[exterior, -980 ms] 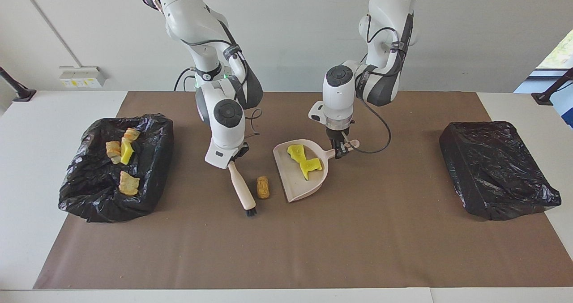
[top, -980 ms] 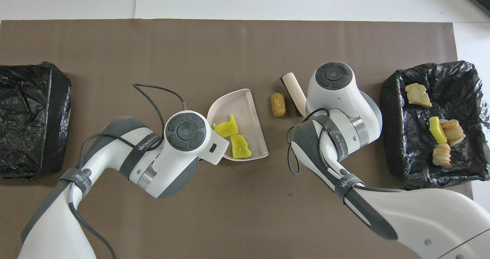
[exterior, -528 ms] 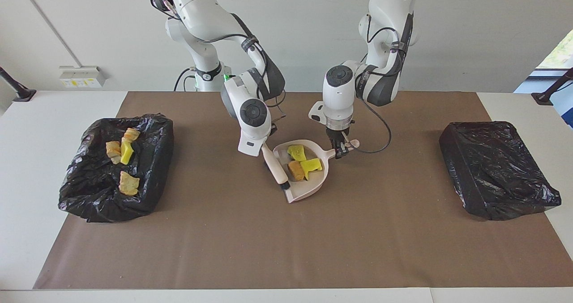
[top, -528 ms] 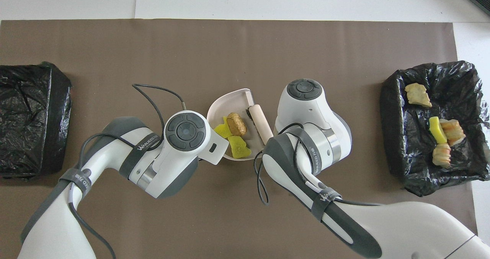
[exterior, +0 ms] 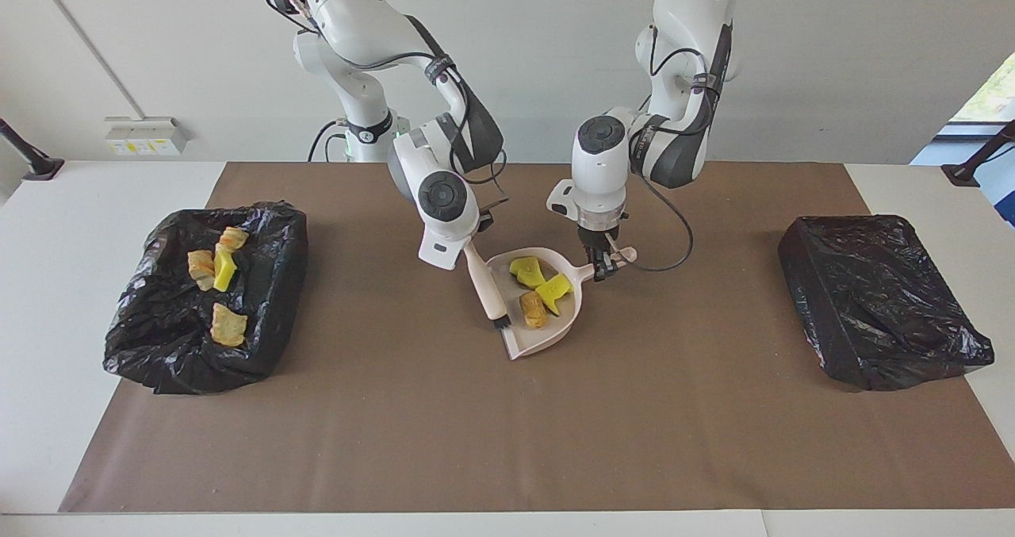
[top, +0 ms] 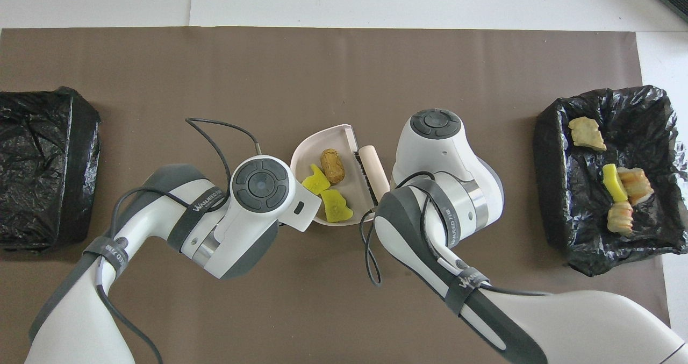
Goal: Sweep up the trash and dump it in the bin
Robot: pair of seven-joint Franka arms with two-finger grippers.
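The pinkish dustpan (exterior: 549, 337) lies on the brown mat at the table's middle; it also shows in the overhead view (top: 329, 137). In it lie two yellow trash pieces (exterior: 525, 270) (top: 337, 207) and one tan lump (exterior: 533, 310) (top: 332, 165). My left gripper (exterior: 603, 266) is shut on the dustpan's handle. My right gripper (exterior: 469, 248) is shut on the beige-handled brush (exterior: 485, 283) (top: 373, 171), whose bristles rest at the pan's open edge. The black-lined bin (exterior: 270, 339) (top: 551, 202) at the right arm's end holds one yellow piece (exterior: 226, 264) and three tan lumps.
A second black-bagged bin (exterior: 880, 299) (top: 43, 165) sits at the left arm's end of the table. The brown mat (exterior: 507, 442) covers the table's middle; white tabletop borders it.
My right gripper swept the brush toward the dustpan and pushed the tan lump from the mat into the pan, then drew back slightly to the pan's edge. The left gripper and the pan stayed put.
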